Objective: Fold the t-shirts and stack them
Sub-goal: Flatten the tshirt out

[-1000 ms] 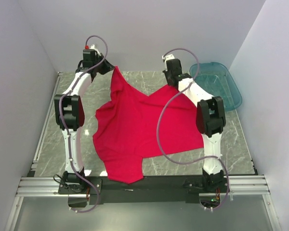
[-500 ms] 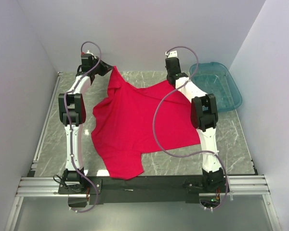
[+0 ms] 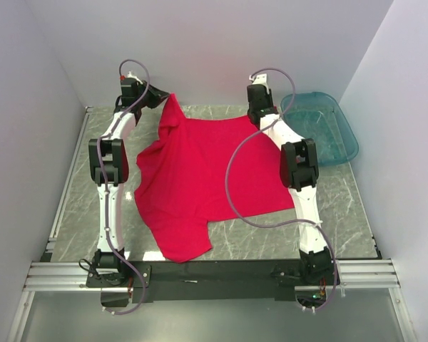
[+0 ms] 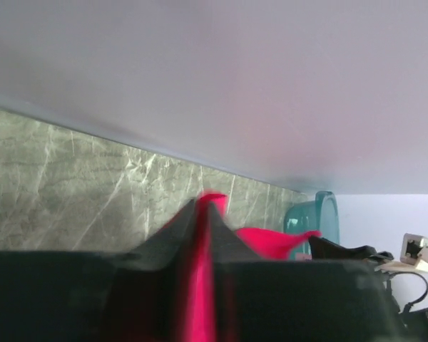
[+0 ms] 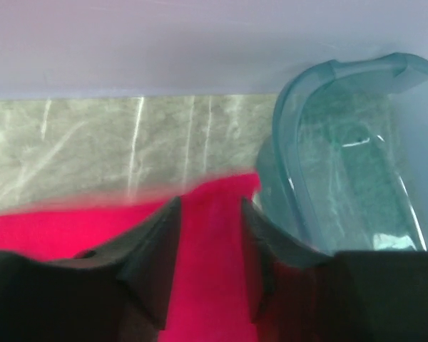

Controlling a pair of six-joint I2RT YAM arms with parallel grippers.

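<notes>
One red t-shirt [image 3: 200, 171] lies spread over the marble table, its far edge pulled nearly straight between my two grippers. At the back left, my left gripper [image 3: 159, 100] is shut on the shirt's far left corner, which is lifted off the table. The left wrist view shows a thin strip of red cloth [image 4: 200, 285] pinched between the left gripper's [image 4: 202, 206] jaws. My right gripper [image 3: 258, 117] stands open at the far right corner. In the right wrist view its jaws [image 5: 210, 203] are apart, with red cloth [image 5: 57, 228] still raised between them.
A teal translucent basin [image 3: 321, 128] stands at the back right of the table, close beside my right gripper [image 5: 357, 142]. The back wall runs just beyond both grippers. Bare marble [image 3: 71, 199] shows to the left of the shirt and along the front right.
Both grippers moved toward the back wall and drew the shirt's far edge out straight. The right gripper opened and let go of its corner, which is still in the air at the jaws. The left still pinches cloth.
</notes>
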